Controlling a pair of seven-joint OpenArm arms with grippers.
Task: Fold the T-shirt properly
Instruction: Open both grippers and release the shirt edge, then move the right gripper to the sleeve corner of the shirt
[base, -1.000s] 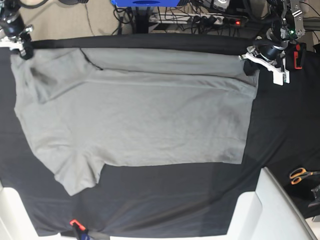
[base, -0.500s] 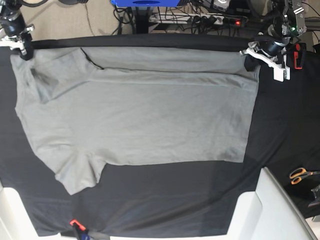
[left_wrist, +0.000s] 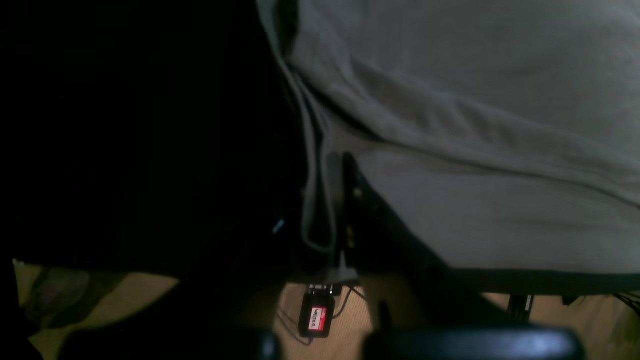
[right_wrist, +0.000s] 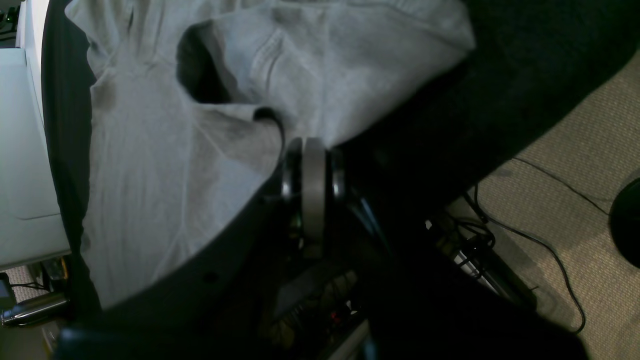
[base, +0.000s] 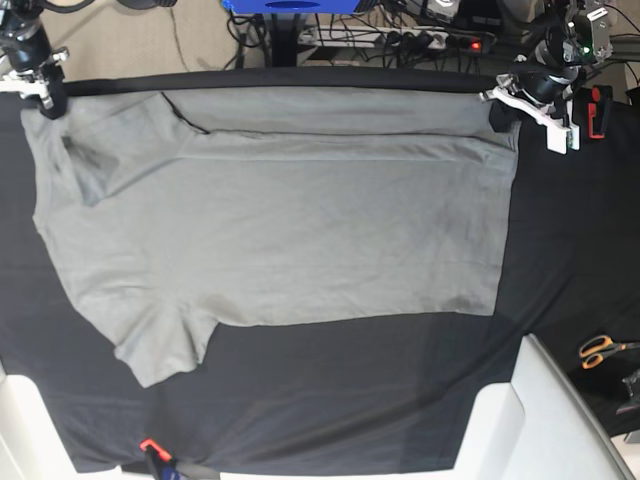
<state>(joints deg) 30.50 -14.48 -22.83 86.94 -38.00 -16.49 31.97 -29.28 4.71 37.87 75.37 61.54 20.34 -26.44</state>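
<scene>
The light grey T-shirt (base: 280, 220) lies spread flat on the black cloth (base: 570, 250), collar end toward the left of the base view and hem toward the right. Its far strip is folded over. My left gripper (base: 503, 114) is at the far right corner, shut on the hem; the left wrist view shows the fingers (left_wrist: 345, 200) pinching the T-shirt's (left_wrist: 475, 125) edge. My right gripper (base: 48, 102) is at the far left corner, shut on the shoulder fabric. In the right wrist view its pads (right_wrist: 314, 170) clamp the T-shirt (right_wrist: 165, 160) just past the neck opening.
Orange-handled scissors (base: 600, 350) lie at the right edge. White panels (base: 540, 420) border the near side, with a small red clip (base: 150, 446) at the front. A power strip and cables (base: 400, 40) lie on the floor beyond the table's far edge.
My left gripper has drawn back toward the far edge with the shirt corner in it. The far fold lies straighter and the cloth flatter.
</scene>
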